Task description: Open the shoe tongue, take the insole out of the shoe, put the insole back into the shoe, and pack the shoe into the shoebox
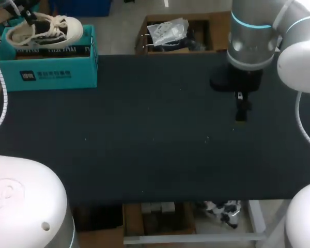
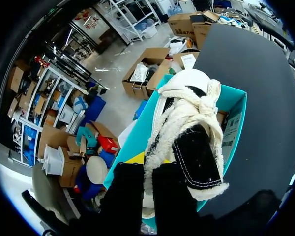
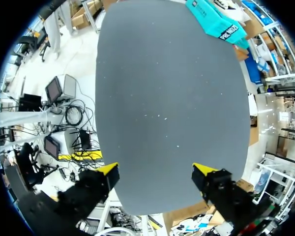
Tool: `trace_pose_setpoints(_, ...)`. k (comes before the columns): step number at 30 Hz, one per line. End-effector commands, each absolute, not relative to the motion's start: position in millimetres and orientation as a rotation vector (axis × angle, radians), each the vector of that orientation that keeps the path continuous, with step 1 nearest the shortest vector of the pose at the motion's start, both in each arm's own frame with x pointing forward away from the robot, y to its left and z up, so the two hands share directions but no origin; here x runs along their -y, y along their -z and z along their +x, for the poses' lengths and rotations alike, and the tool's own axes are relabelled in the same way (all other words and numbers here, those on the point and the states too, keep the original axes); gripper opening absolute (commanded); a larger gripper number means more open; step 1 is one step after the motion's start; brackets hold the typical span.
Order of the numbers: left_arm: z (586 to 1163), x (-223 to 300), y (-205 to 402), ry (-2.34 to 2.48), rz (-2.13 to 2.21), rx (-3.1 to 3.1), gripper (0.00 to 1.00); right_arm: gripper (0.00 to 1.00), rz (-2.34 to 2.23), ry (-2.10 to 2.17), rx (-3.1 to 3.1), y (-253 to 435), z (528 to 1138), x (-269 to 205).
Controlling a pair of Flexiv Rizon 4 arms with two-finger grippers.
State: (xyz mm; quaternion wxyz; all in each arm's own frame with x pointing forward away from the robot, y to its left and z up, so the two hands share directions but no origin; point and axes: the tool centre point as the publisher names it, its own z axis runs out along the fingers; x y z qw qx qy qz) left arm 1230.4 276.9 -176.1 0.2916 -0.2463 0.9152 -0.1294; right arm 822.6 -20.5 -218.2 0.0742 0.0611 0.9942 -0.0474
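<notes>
The shoe [image 1: 44, 30] hangs just over the shoebox [image 1: 51, 72] at the tabletop's far-left corner. The left gripper [image 2: 147, 172] pinches its heel and the right gripper [image 3: 157, 171] is spread, so only lowering it into the box and letting go seem left.

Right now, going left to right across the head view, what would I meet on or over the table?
shoebox, at the far left corner of the table, with the shoe held over its top by the left gripper → right gripper, hanging over the table right of the middle, jaws open.
</notes>
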Motion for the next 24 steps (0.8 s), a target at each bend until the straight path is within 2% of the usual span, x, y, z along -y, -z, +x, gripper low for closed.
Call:
trace_pose_setpoints(1,1248.5,-285.1,199.3,0.363,-0.643,-2.482,0.00,1.00,0.179,0.133,-2.977,219.4,819.8,23.6)
trace_pose_setpoints(24,1273.7,-281.8,296.8,0.249,-0.560,-2.784,0.00,1.00,0.179,0.133,-2.977,219.4,819.8,23.6)
